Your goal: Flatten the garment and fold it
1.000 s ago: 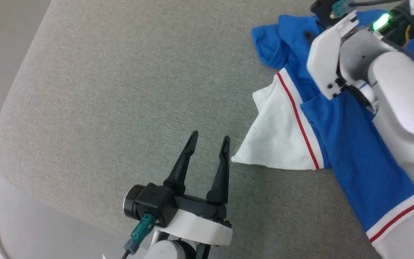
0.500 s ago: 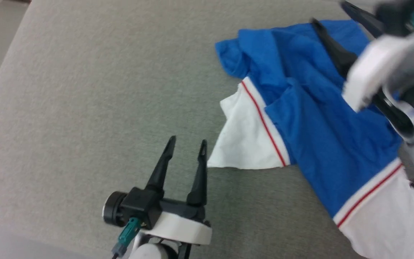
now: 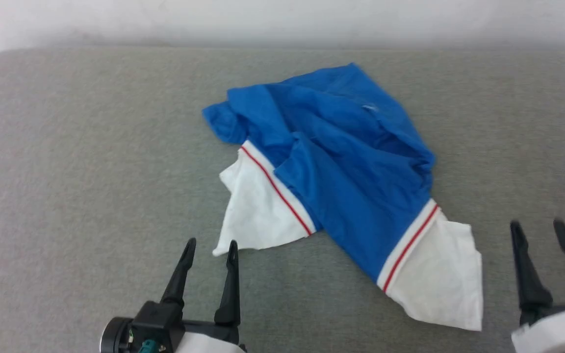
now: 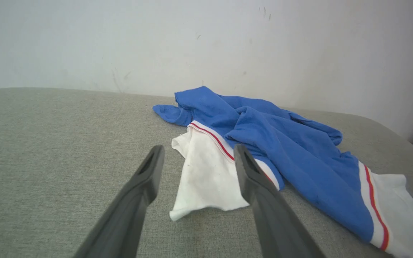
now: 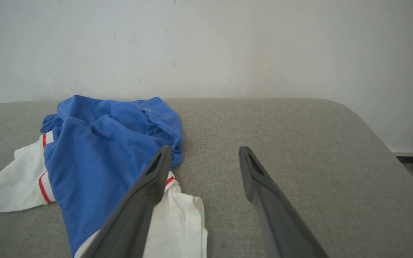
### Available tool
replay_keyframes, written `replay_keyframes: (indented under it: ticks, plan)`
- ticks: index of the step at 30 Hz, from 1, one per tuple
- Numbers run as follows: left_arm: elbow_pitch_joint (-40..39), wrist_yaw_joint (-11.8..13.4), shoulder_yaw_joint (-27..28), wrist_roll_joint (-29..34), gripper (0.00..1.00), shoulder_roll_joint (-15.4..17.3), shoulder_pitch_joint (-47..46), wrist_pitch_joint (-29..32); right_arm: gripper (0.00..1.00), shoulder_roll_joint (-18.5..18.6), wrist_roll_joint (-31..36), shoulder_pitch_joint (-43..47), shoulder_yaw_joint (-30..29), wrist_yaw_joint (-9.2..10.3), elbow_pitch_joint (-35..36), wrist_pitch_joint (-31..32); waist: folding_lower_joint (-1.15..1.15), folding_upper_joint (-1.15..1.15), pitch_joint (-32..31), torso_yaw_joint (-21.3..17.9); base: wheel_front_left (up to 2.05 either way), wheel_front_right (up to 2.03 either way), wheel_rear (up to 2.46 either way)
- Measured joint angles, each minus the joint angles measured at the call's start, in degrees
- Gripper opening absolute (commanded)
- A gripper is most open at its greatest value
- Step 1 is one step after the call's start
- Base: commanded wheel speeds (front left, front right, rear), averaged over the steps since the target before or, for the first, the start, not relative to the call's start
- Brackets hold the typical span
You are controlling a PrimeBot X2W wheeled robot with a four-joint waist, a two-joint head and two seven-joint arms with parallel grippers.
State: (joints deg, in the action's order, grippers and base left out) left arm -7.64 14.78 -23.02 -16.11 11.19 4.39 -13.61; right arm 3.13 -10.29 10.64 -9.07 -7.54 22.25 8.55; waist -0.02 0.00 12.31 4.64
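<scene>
Garment point(image 3: 351, 186) lies crumpled (not yet flattened) on grey surface point(image 3: 66, 171).

Royal-blue garment point(image 3: 341, 162) with white sleeves, red-and-white striped trim; grey woven table point(image 3: 76, 162); black claws

Grey fabric-covered tabletop point(image 3: 66, 147) w/ rounded corners, plain white wall point(image 4: 206, 43) behind, a few scuff marks.

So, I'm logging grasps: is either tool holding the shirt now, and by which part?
Nothing is held: the left tool and right tool both stand open; the shirt lies loose ahead of them.
</scene>
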Motion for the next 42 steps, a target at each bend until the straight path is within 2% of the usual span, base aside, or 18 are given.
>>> replay_keyframes:
  ticks: [3,5,8,11,14,19,21,26,28,31,35,42]
  plan:
    - [-0.03,0.66,0.23,0.02,1.0,0.33,0.77,1.52,1.0,-0.03,-1.41,3.43,-0.1,0.0,-0.02,-1.12,0.0,0.0,-1.35,-2.21,0.0,0.0,0.0]
    - [0.21,0.62,-0.12,0.63,1.0,1.67,0.27,4.75,1.0,-0.03,-2.61,3.61,0.05,0.0,0.15,-1.59,0.0,0.0,-2.12,-3.38,0.0,0.0,0.0]
    - [1.46,-0.59,-0.98,1.68,1.0,4.16,-3.16,12.48,1.0,-0.05,-2.88,3.16,0.26,0.0,0.97,-2.04,0.01,0.0,-2.8,-4.58,0.0,0.0,0.0]
    - [3.34,-1.67,-1.43,1.6,1.0,5.11,-8.06,20.28,1.0,-0.05,-2.88,2.02,0.62,0.0,1.24,-2.04,0.02,0.0,-2.47,-4.9,0.0,0.0,0.0]
    - [6.46,-1.7,-1.77,1.59,1.0,6.16,-11.33,28.88,1.0,-0.05,-2.89,1.02,1.41,0.0,1.32,-2.02,0.02,0.0,-1.41,-4.89,0.0,0.0,0.0]
    - [9.8,0.85,-0.79,1.49,1.0,6.77,-12.98,38.85,1.0,-0.07,-3.1,0.09,1.98,0.0,1.18,-2.02,0.03,0.0,0.68,-5.01,0.0,0.0,0.0]
    - [9.65,1.45,-0.66,1.36,1.0,6.75,-13.03,40.99,1.0,-0.07,-3.41,-0.01,2.02,0.0,1.12,-2.02,0.03,0.0,1.36,-5.22,0.0,0.0,0.0]
    - [9.18,1.42,-0.74,-0.13,0.98,6.47,-13.32,41.33,1.0,-0.07,-3.47,-0.14,1.71,0.0,1.03,-2.03,0.02,0.0,2.62,-5.7,0.0,0.0,0.0]
    - [9.67,0.6,-1.15,-0.65,0.0,6.41,-13.65,41.33,1.0,-0.07,-3.47,-0.24,1.69,0.0,1.0,-2.02,0.02,0.0,2.86,-5.84,0.0,0.0,0.0]
    - [10.33,-0.67,-2.08,-1.76,0.0,5.24,-14.07,41.4,1.0,-0.07,-3.47,-1.03,1.54,0.0,1.0,-1.93,0.02,0.0,2.86,-5.77,0.0,0.0,0.0]
    - [10.63,-0.51,-1.69,-2.71,0.0,3.63,-13.89,39.9,1.0,-0.07,-3.46,-1.16,1.21,0.0,1.0,-1.47,0.02,0.0,2.46,-5.29,0.0,0.0,0.0]
    - [6.21,3.74,3.12,-5.77,0.0,0.33,-9.96,31.19,1.0,-0.07,-3.47,-1.01,1.3,0.0,1.02,-0.9,0.03,0.0,0.92,-3.86,0.0,0.0,0.0]
